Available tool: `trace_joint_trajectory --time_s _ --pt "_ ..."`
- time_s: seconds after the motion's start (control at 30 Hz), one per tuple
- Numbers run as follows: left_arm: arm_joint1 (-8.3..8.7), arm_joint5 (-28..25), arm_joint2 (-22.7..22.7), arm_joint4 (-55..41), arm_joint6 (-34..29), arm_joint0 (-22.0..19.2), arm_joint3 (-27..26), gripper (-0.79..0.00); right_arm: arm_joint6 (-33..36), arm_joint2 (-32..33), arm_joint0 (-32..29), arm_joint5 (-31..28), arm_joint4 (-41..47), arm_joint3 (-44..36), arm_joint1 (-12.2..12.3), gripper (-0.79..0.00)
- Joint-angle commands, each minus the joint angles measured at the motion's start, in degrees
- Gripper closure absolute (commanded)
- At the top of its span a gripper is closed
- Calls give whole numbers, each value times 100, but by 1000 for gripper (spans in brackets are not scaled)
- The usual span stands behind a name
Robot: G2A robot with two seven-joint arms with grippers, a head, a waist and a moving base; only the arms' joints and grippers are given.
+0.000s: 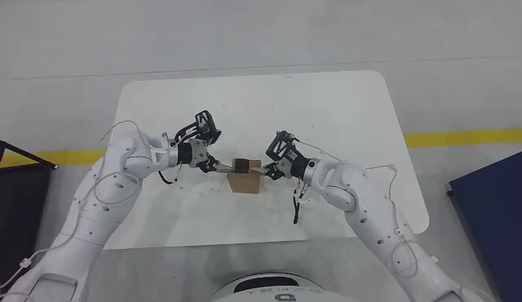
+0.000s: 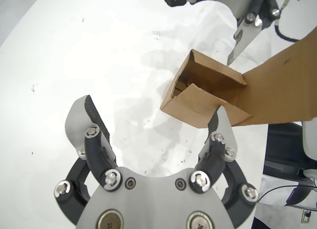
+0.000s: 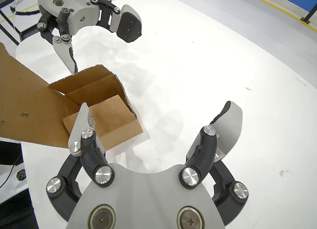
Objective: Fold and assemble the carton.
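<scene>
**A:** Where's the carton (image 1: 245, 176)?

**B:** Mid-table (image 1: 342, 114), upright, top open, sitting between the two grippers. The tall flap (image 2: 279, 91) stands up on the robot's side. The left side flap (image 2: 195, 100) and right side flap (image 3: 109, 109) both lean inward.

**A:** Left gripper (image 2: 153, 108)?

**B:** Spread wide, holding nothing. One finger (image 2: 221, 126) touches the left side flap from outside. The other hangs over bare table.

**A:** Right gripper (image 3: 157, 106)?

**B:** Same: wide, empty, one finger (image 3: 79, 121) against the right side flap. It's hard to tell from the wrist view whether that tip bears on the flap or on the wall beneath.

**A:** Risks from here?

**B:** Judgement only.
- Nothing clamps the carton, so if one arm pushes harder, the box slides or twists toward the other.
- A tip slipping off a flap edge lets that flap spring back up.
- Both fingers sit in the tall flap's path. Folded down now, it would land on them or crease off its score.
- Pushing too deep could buckle a wall.
</scene>
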Motion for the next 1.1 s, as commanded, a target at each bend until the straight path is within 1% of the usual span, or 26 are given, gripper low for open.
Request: trace_joint_trajectory --time_s 0.0,0.23,0.53,0.6,0.73,0.77,0.83,0.93,1.0,1.07 --pt "-37 1 152 86 77 -118 100 -785 61 -50 52 1 0 64 -10 -785" --pt "-113 -53 471 246 146 -400 380 -785 229 -141 141 11 30 186 -24 -785" --pt "-200 -11 800 320 201 -631 529 -785 293 -160 216 -49 87 215 -23 -785" --pt "-220 -2 862 330 213 -691 573 -785 182 -118 220 -31 182 215 -23 -785" --pt "-247 -1 934 326 259 -800 670 -785 -428 229 80 -6 738 91 1 -785" --pt "-252 2 948 329 263 -822 692 -785 -568 335 11 -98 881 35 18 -785" --pt "-259 -3 966 329 274 -861 735 -785 -790 517 -130 -487 1116 -153 63 -785" --pt "-267 0 993 334 290 -901 775 -785 -918 679 -326 -1317 1418 -398 135 -785" --pt "-272 -4 1013 332 299 -925 798 -785 -756 663 -383 -1780 1564 -504 170 -785" --pt "-279 -9 1034 324 302 -952 821 -785 -433 553 -374 -1962 1573 -571 187 -785"
